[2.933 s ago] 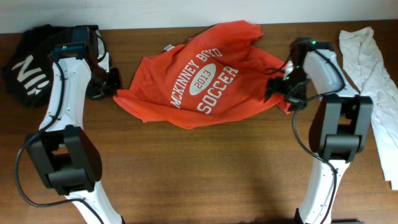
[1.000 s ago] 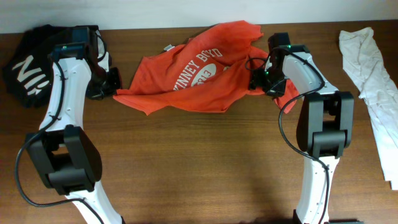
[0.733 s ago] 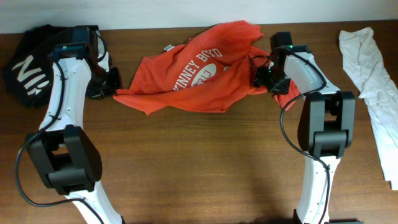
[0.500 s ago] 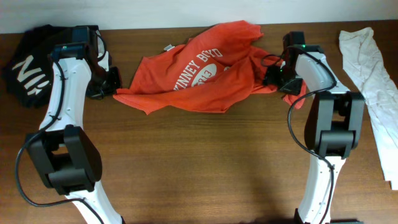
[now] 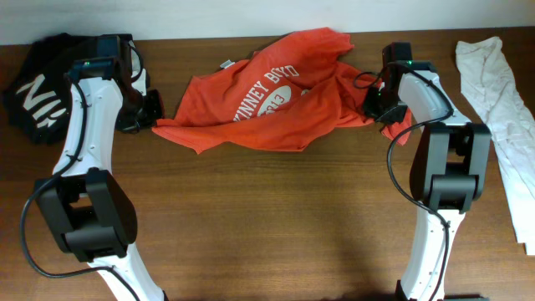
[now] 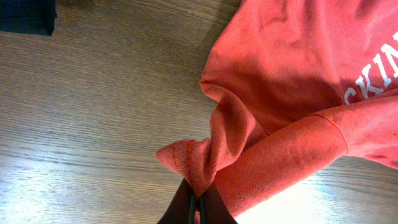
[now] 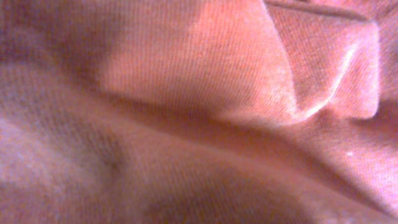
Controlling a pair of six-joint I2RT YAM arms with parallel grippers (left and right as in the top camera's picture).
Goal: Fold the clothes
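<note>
Nothing's folded yet: my left gripper [image 6: 196, 199] pinches the crumpled red-orange T-shirt [image 5: 267, 104] by its edge. My right gripper [image 5: 374, 107] is buried in cloth, and I can't tell its grip.

The view from above is bright and even, with only soft, faint shadows on the brown table [image 5: 276, 217]. The left wrist view is sharp, and a white glare shines off the wood near the bottom edge. The right wrist view is dim and blurry. The red shirt [image 7: 199, 112] fills it, too close to be in focus.
</note>
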